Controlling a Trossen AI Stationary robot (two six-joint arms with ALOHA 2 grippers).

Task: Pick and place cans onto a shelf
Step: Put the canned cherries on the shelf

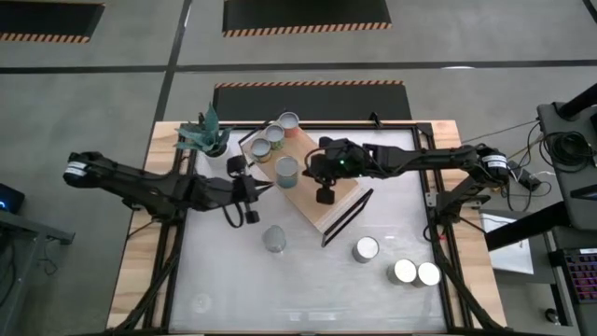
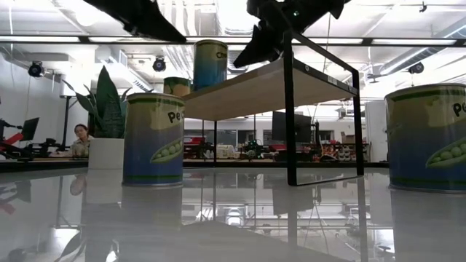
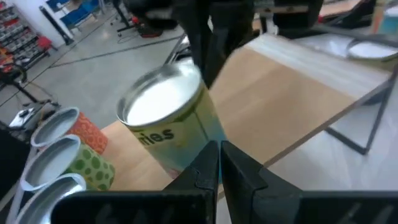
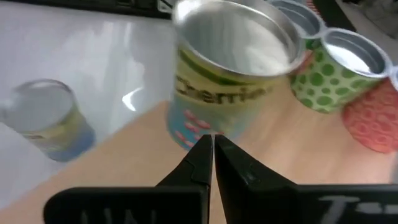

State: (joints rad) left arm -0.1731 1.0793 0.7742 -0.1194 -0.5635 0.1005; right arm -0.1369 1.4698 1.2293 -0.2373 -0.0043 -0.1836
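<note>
On the shelf (image 1: pixel 308 191) four cans already stand: three bunched at its far end near the potted plant (image 1: pixel 205 137), and a cherries can (image 1: pixel 286 171) alone toward the middle. I have both arms reaching in over it. The right claw (image 1: pixel 326 195) hangs above the bare board just beside the cherries can, fingers pressed together and holding nothing; its arm stretches nearly flat across from the right side, wrist bent down. The left claw (image 1: pixel 250 198) sits at the shelf's near-left edge, also closed and empty in its wrist view, its arm raised well above the tabletop (image 1: pixel 298 289), reaching in from the left. Four cans wait on the tabletop — one (image 1: pixel 274 239) just in front of the shelf, one (image 1: pixel 366 249) further right, and a touching pair (image 1: pixel 416 273) near the right corner. My judgement is that the step in hand is nudging the cherries can into place on the shelf with the closed claws. I would lift the right claw straight up afterwards, so it does not brush the cherries can, then open the fingers wide before descending — centred over a can's top, not its rim.
</note>
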